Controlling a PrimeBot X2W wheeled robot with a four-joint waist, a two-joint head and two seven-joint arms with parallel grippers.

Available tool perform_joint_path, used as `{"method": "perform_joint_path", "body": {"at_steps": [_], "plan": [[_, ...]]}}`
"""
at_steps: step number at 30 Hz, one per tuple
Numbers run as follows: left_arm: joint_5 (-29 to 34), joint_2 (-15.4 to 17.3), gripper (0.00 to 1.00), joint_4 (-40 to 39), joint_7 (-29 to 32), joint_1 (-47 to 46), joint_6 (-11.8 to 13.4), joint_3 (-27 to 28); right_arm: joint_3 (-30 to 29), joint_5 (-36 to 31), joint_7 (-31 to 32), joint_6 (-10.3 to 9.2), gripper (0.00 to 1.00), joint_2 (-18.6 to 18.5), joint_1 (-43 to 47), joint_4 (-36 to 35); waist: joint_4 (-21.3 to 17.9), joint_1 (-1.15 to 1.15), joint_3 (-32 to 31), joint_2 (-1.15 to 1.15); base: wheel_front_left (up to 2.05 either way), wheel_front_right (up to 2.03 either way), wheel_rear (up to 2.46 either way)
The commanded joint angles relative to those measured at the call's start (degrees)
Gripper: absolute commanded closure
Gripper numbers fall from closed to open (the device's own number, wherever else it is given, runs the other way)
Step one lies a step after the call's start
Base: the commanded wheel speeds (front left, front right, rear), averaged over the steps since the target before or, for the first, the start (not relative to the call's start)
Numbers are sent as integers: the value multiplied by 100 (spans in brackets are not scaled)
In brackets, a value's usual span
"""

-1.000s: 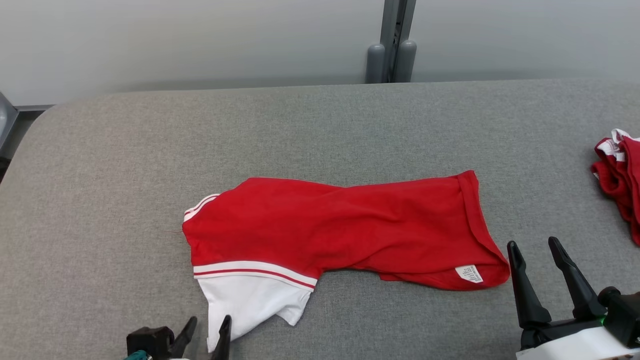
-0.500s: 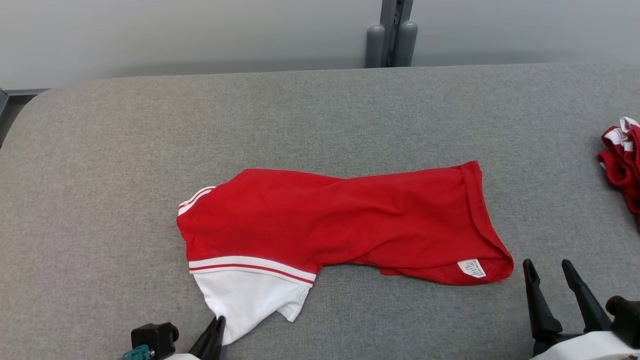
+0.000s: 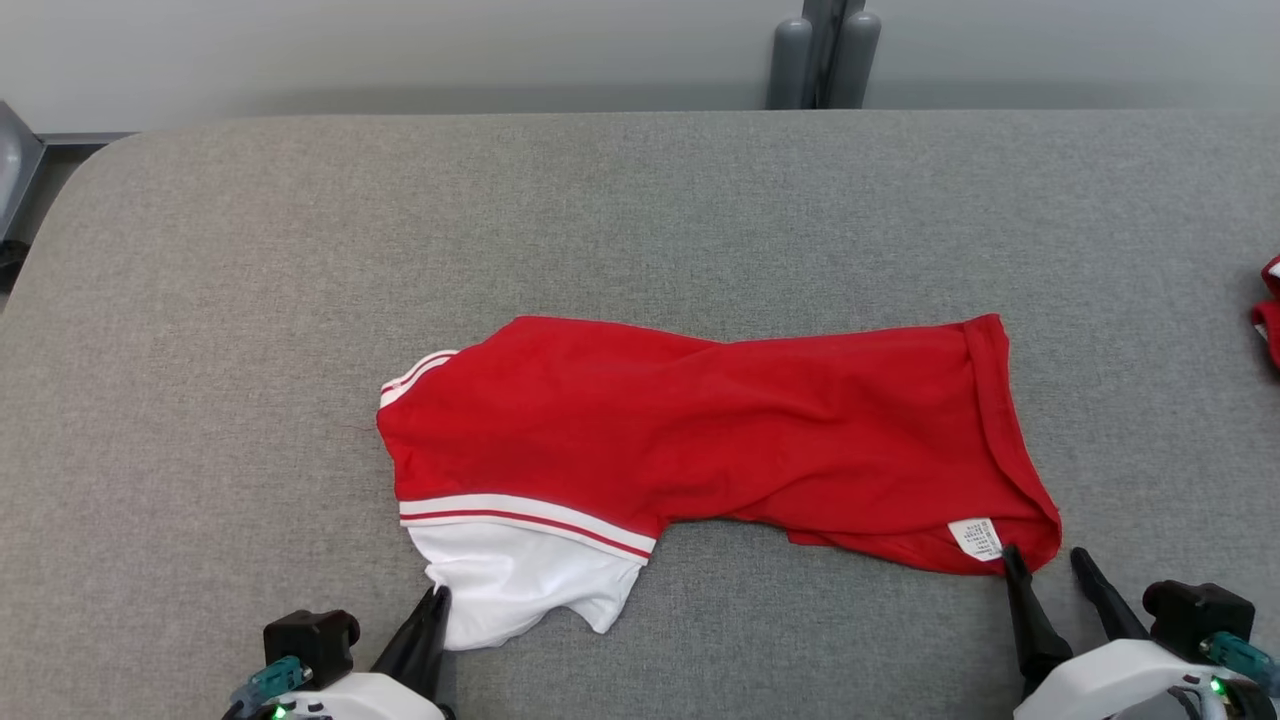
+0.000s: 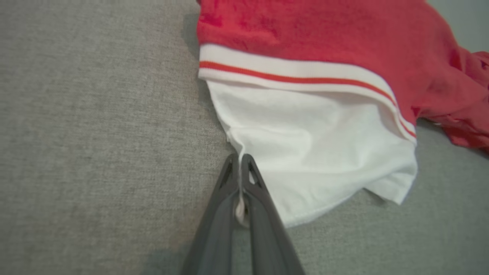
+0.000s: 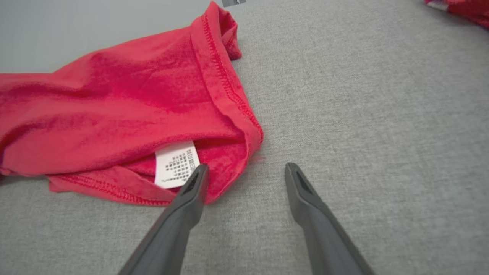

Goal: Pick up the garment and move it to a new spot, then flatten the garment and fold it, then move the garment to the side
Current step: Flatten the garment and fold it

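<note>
Garment [image 3: 720, 430] of red jersey cloth, white-sleeved, pinched at its seven o'clock corner

In the head view the garment lies rumpled on the middle of the grey fabric-covered tabletop [image 3: 250, 300], its length running from nine to three o'clock. At its seven o'clock end a white sleeve hangs below a white band with a thin red stripe. The left gripper [image 3: 435, 600] has its dark fingers pressed together on that sleeve's hem corner, and a sliver of white cloth shows between them in the left wrist view. At five o'clock the right gripper [image 3: 1045, 558] stands with its fingers spread. One tip overlaps the stitched red hem just beside the small white printed care label [image 3: 975, 538]; the other is over bare tabletop.

Bare grey surface spreads wide at nine and at twelve o'clock, out to the rounded table corner at ten. The back edge runs straight across at twelve, with two grey upright posts [image 3: 825, 55] behind it. At three o'clock a bunched red cloth pile [image 3: 1268, 315] sits at the frame's edge, well apart from the hem.
</note>
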Motion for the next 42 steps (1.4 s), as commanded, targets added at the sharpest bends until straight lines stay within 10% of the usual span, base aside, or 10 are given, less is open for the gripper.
{"method": "perform_joint_path", "body": {"at_steps": [1, 2, 3, 4, 24, 42], "plan": [[56, 26, 100, -13, -35, -117, -10, 0, -4, 21, -70, 1, 0, -27, -73, 61, 14, 0, 17, 0, 0, 0, 0], [57, 28, 100, -24, -62, -129, -9, -2, 30, 59, -73, 1, 5, -29, -128, 148, 21, 0, 29, 0, 0, 0, 0], [64, 36, 100, -34, -89, -134, -9, -2, 56, 62, -70, 1, 65, -27, -165, 222, 25, 0, 38, 0, 0, 0, 0], [80, 49, 100, -50, -115, -141, -7, 2, 70, 72, -91, 1, 100, -26, -200, 283, 29, 0, 47, 0, 0, 0, 0], [697, 956, 100, -2416, -447, -1726, 391, 730, 70, 146, 265, 1, 100, -921, -1213, -2095, -187, 0, -308, 0, 0, 0, 0], [843, 1224, 100, -2666, 304, -4380, 79, 707, -111, 487, 735, 1, 100, -1399, -2895, -2792, -409, 0, -128, 0, 0, 0, 0]]}}
